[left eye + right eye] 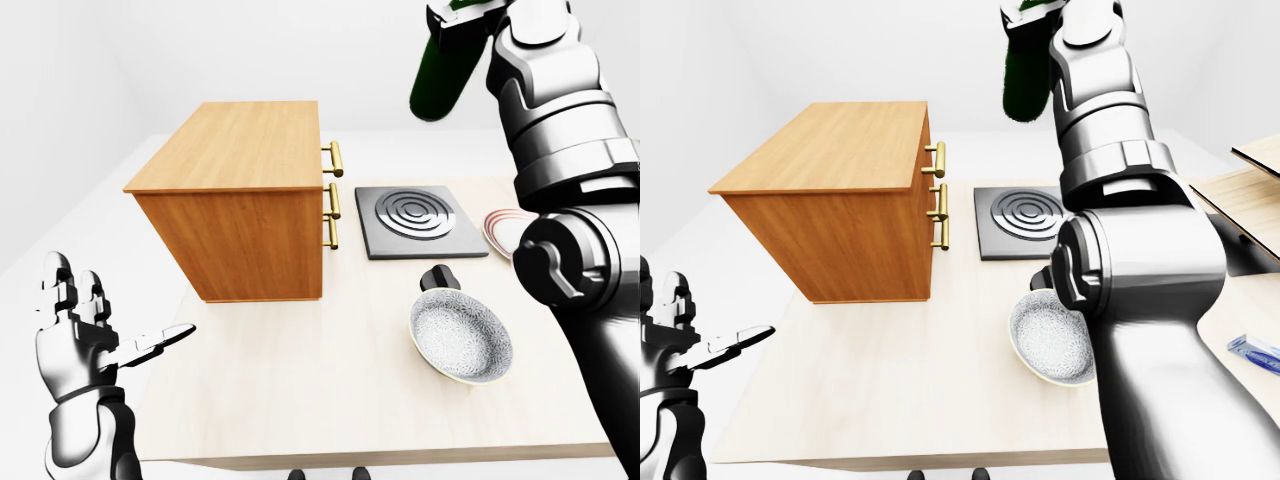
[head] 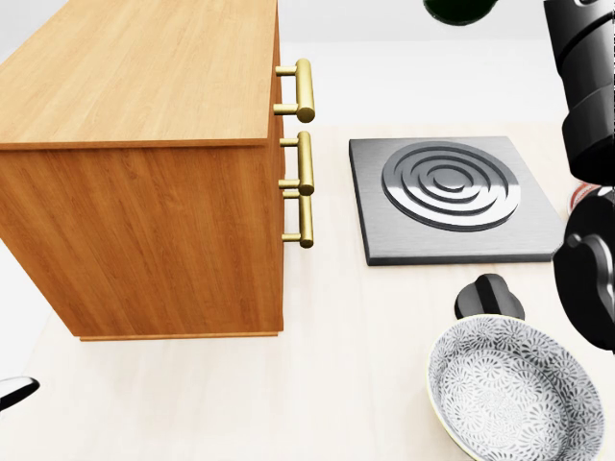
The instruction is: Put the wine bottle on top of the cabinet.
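Bottle [image 1: 440, 72] first: your right hand [image 1: 462, 18] grips the dark green wine bottle near the top edge of the left-eye view, fingers closed round it, and holds it tilted high in the air. It hangs above the tabletop [image 1: 300, 390], to the right of the cabinet [image 1: 240, 200] and over the space near the stove plate [image 1: 418, 222], touching neither. In the head view only its rounded dark end [image 2: 463, 10] shows at the top edge.

Your left hand [image 1: 85, 330] floats low at the left of the left-eye view, off the tabletop's left edge, fingers spread wide and holding nothing.

You see the wooden cabinet standing on the tabletop's left part, its flat top bare and its three brass handles [image 2: 303, 163] facing the stove plate. Below the stove plate lies a black knob [image 2: 489, 296], and just below that a patterned bowl [image 2: 514, 392]. A red-rimmed plate [image 1: 500, 228] peeks out at the right, partly hidden behind your right arm.
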You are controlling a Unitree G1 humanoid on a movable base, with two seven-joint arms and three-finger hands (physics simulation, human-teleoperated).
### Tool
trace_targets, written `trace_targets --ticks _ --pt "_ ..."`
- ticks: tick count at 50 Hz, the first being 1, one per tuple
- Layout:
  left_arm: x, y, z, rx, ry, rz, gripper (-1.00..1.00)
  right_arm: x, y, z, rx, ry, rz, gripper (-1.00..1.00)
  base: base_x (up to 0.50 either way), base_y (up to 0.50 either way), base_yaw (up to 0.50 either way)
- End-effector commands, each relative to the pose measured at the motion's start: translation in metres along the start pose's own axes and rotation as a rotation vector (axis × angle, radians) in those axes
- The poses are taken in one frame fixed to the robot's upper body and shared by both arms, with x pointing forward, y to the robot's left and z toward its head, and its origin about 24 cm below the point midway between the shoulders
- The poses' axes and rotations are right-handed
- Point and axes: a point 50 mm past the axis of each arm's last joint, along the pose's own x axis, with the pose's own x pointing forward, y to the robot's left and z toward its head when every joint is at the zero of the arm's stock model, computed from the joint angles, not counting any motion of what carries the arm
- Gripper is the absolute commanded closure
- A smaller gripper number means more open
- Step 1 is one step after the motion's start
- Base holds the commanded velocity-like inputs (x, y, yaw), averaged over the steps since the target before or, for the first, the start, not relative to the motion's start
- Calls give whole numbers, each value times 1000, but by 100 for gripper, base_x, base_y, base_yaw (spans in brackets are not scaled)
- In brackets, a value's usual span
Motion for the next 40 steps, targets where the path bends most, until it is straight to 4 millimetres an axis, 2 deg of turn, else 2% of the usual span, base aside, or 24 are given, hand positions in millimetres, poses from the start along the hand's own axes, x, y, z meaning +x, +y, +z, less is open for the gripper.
trace_targets --ticks 1,5,26,40 --pt "0 1 0 -2 -2 1 -100 -1 14 47 22 -80 4 95 0 0 0" --pt "0 1 0 -3 -1 0 -100 -2 18 52 24 -90 15 95 0 0 0" --pt "0 1 3 -3 -11 2 -100 -15 68 66 -11 -123 234 95 0 0 0" --pt "0 4 5 -2 -19 7 -100 -22 90 72 0 -135 342 94 0 0 0"
